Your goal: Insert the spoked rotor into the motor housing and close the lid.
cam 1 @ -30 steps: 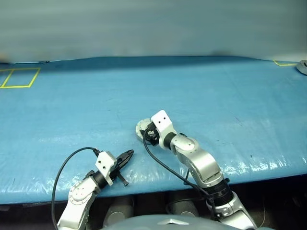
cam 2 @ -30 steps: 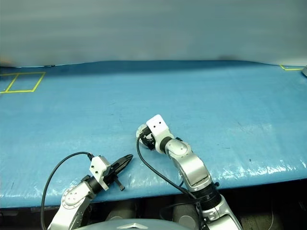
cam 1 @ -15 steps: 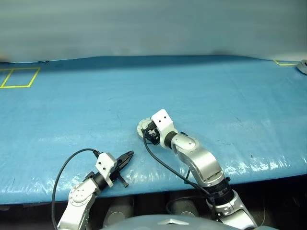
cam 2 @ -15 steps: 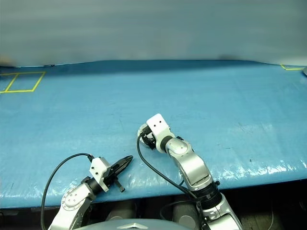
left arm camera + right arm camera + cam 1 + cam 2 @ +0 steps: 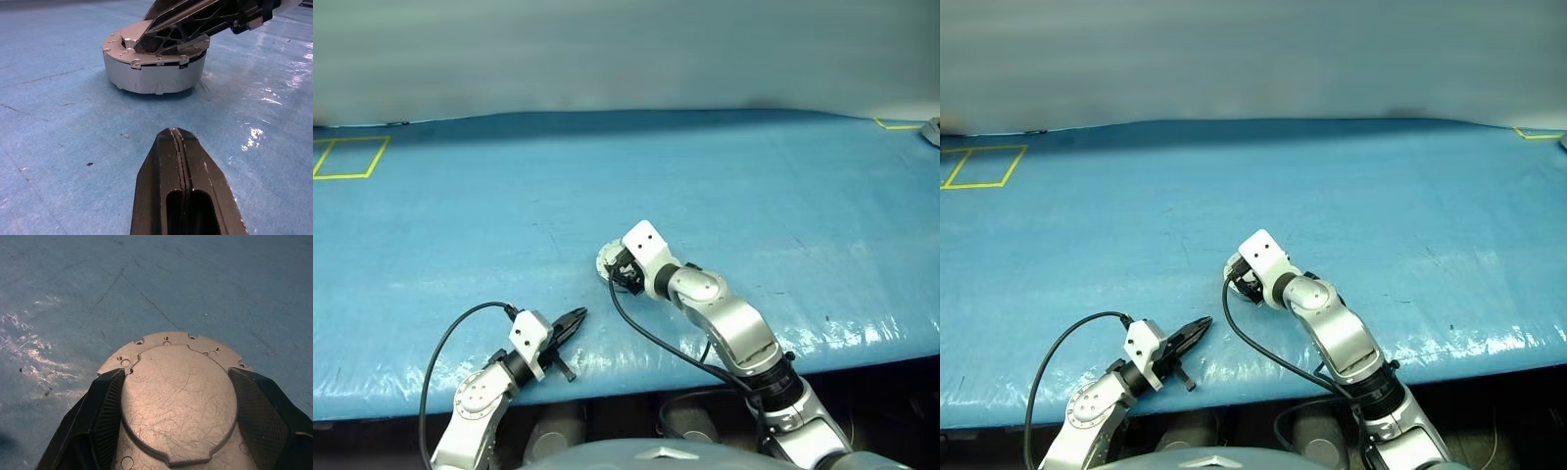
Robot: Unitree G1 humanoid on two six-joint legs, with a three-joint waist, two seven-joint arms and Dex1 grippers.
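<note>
- Motor housing (image 5: 154, 66) is seen standing flat on the blue-covered desk (image 5: 783, 196), near its front edge, about mid-width.
- Lid (image 5: 178, 399) is seated on top of the housing, plain face with raised circle turned up.
- Right gripper (image 5: 178, 440) is set over the lid, jaws spread wide, one finger (image 5: 105, 416) on each side of the raised circle, resting on the lid's top face.
- Left gripper (image 5: 570, 323) is held just above the desk, near the housing but apart from it, jaws pressed together, nothing held.
</note>
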